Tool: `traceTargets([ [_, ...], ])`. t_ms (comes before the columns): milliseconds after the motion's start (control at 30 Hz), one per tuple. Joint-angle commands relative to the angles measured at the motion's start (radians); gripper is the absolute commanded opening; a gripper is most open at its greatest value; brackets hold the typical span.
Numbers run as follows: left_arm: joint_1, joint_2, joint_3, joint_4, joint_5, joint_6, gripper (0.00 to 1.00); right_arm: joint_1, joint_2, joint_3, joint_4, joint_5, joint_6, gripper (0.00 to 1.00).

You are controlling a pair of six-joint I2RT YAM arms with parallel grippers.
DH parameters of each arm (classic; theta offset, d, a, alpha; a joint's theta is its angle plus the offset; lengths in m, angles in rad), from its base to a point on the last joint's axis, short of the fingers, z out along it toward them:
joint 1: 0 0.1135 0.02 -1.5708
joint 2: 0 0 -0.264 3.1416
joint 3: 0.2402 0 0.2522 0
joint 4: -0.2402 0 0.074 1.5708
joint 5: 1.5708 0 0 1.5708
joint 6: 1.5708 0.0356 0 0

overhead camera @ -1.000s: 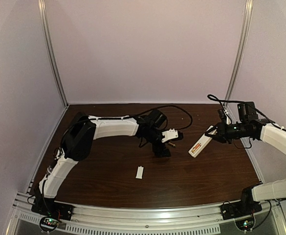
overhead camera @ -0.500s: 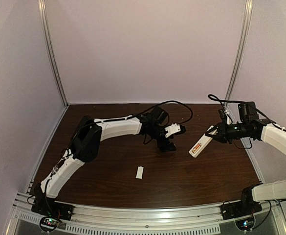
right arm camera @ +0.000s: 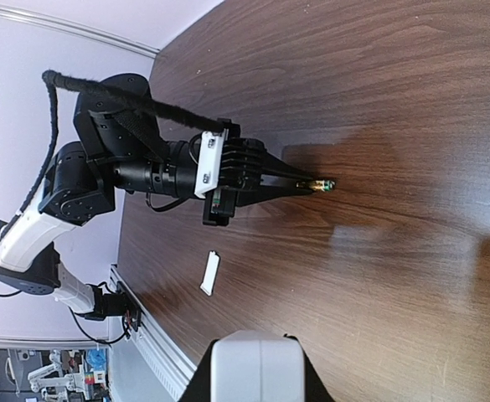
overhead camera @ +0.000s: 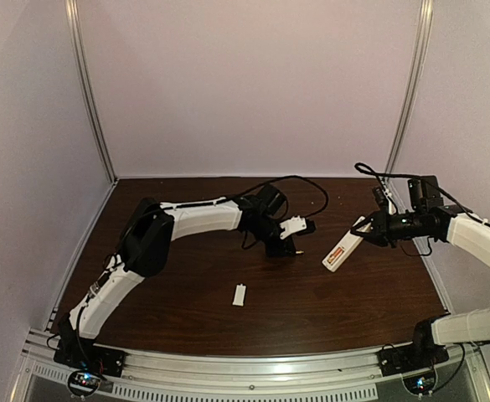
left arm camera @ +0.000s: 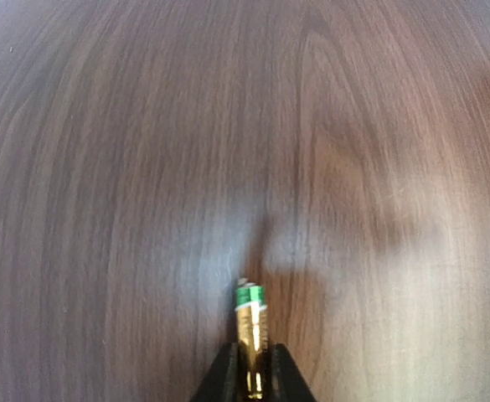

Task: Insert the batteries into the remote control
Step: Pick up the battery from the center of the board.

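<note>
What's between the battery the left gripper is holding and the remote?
Nothing but bare table: in the top view, the battery in the left gripper and the remote held by the right gripper are apart, with only wood between.

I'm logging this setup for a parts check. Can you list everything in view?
battery: 1 seen, gold with a green end, pinched at the left pincer's tips, mid-table
remote control: 1, white with an orange patch at its near end, held tilted in the right pincer
cover plate: 1, white, lying loose on the table, nearer the front edge
table: 1, dark brown wood
walls: pale lilac, behind and at both sides
left pincer: 1, black, shut on the battery
right pincer: 1, black, shut on the remote control's far end, at the right
</note>
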Motion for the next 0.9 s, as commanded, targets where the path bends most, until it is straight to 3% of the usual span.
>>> traceTargets([
  [0, 0.007, -0.055, -0.080, -0.079, -0.052, 0.004, 0.09, -0.008, -0.045, -0.029, 0.073, -0.071, 0.002, 0.00],
  [133, 0.016, -0.154, -0.195, -0.064, -0.065, -0.061, 0.03, -0.003, -0.078, -0.052, 0.130, -0.124, 0.010, 0.00],
  [300, 0.080, -0.373, -0.481, 0.066, -0.062, -0.210, 0.00, 0.050, -0.154, -0.104, 0.317, -0.200, 0.089, 0.00],
  [633, 0.104, -0.714, -0.876, 0.172, -0.113, -0.389, 0.00, 0.233, -0.180, -0.048, 0.363, -0.180, 0.042, 0.00],
  [867, 0.108, -0.818, -1.044, 0.145, -0.147, -0.442, 0.00, 0.273, -0.157, -0.041, 0.374, -0.165, 0.039, 0.00],
])
